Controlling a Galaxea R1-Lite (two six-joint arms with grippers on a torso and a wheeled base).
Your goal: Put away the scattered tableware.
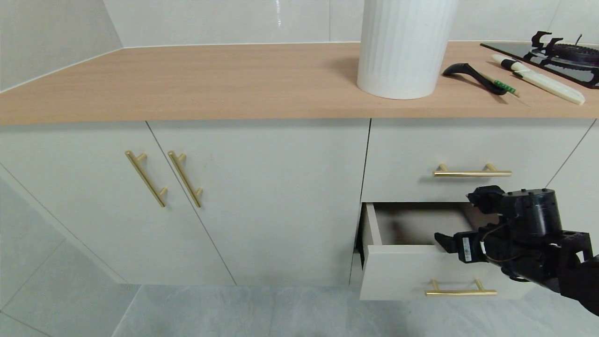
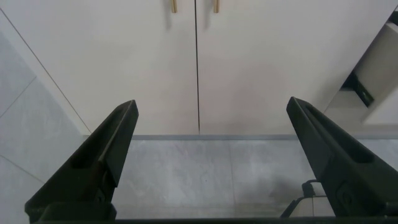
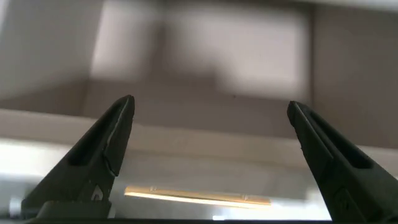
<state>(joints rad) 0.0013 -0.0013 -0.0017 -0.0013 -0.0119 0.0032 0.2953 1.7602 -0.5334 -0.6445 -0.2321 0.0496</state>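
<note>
Wooden worktop (image 1: 187, 84) holds black ladle (image 1: 461, 70), white knife (image 1: 547, 83) at its right edge; pale drawer (image 1: 398, 271) below open, likely for them; right hand (image 1: 454, 216), left hand (image 2: 211, 124) both wide.

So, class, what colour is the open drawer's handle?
The handle is gold, clearest in the head view.

No legible text, number or sign anywhere; a small white sticker (image 1: 466, 249) on the right gripper (image 1: 456, 217) bears print too small to read.
</note>
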